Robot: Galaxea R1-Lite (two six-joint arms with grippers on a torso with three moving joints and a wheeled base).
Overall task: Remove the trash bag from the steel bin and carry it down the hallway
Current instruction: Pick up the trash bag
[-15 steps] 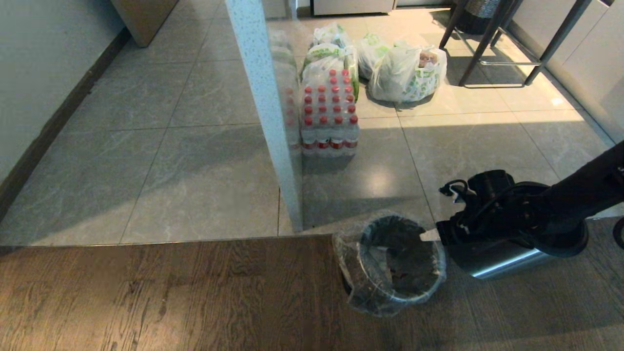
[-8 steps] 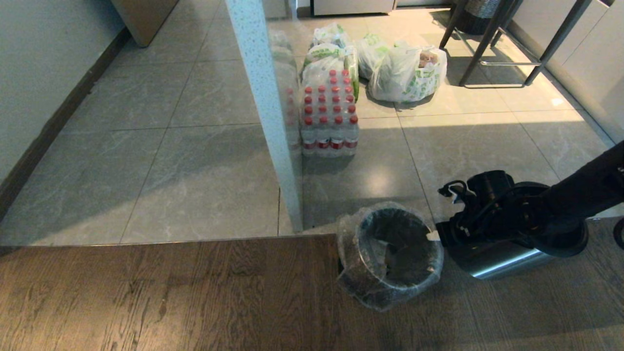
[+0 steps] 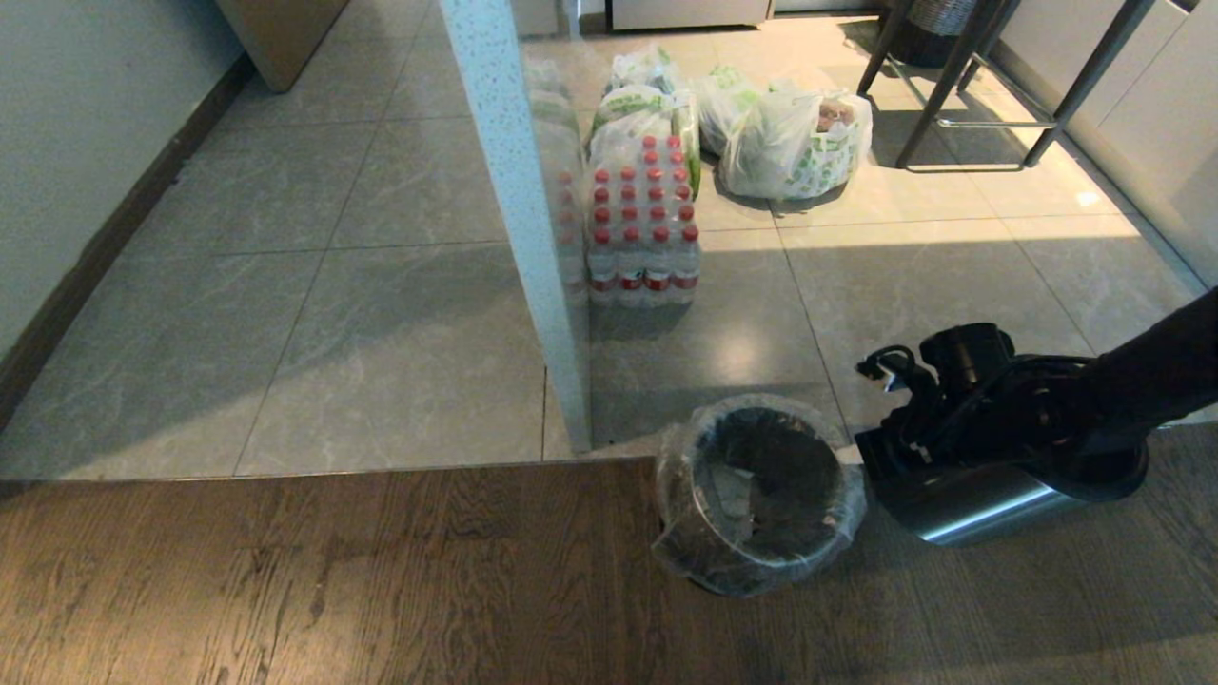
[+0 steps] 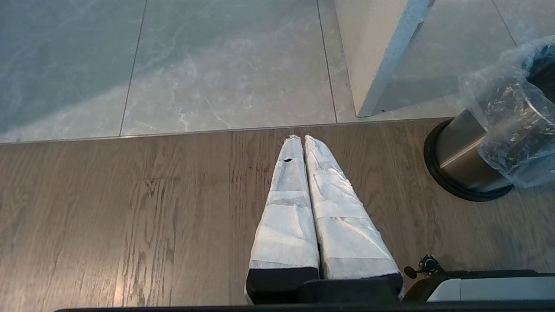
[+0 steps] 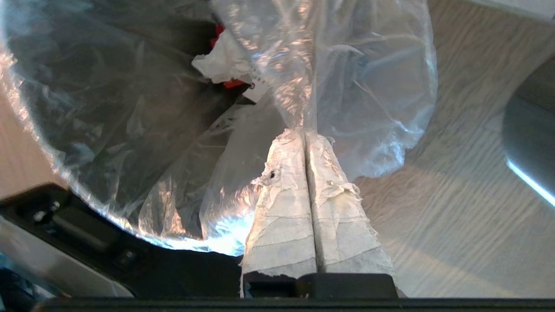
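I see the steel bin (image 3: 752, 499) standing on dark wood-grain flooring (image 3: 333, 580), right at the seam where grey marbled tile (image 3: 381, 352) begins, beside a pale speckled post (image 3: 514, 219). My right gripper (image 5: 303, 141) is clamped on a fold of the trash bag (image 5: 347, 86) at the bin's rim. The left gripper (image 4: 301, 138) hangs over the wood, fingers together. Shrink-wrapped red-capped bottles (image 3: 642, 224) and what look like grocery bags (image 3: 795, 143) sit farther off.
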